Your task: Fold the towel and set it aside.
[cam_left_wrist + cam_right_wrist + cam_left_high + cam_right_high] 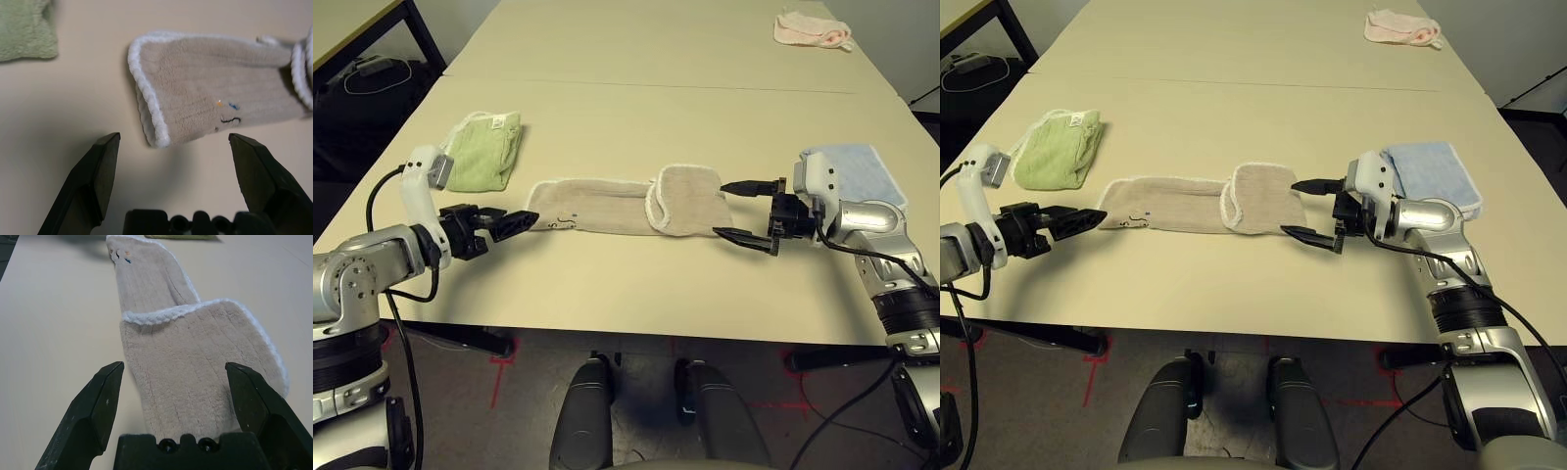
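Beige terry cloth: the towel (625, 204) lies flat on the table (636, 284) between the two grippers, a long narrow strip with its right end folded back over itself into a rounded flap.
Edging: white stitched trim runs round the towel's borders, thick and ropy on the curved left end (seen close in the left wrist view), and small dark and coloured stitch marks sit near that end.
Pile: soft, ribbed in faint lengthwise lines, matte.
Left gripper (512, 223): black wedge-shaped fingers spread wide, holding nothing, hovering just short of the towel's left end.
Right gripper (747, 211): fingers likewise spread apart and empty, one above and one below, just beside the folded flap.
Table: smooth pale cream surface, with a seam running across it farther back.
Green cloth (484, 149): fluffy folded towel, pale green with white trim, behind the left gripper.
Blue cloth (858, 172): folded light blue towel, flat and squarish, behind the right wrist.
Pink cloth (813, 29): crumpled, well apart at the table's far right.
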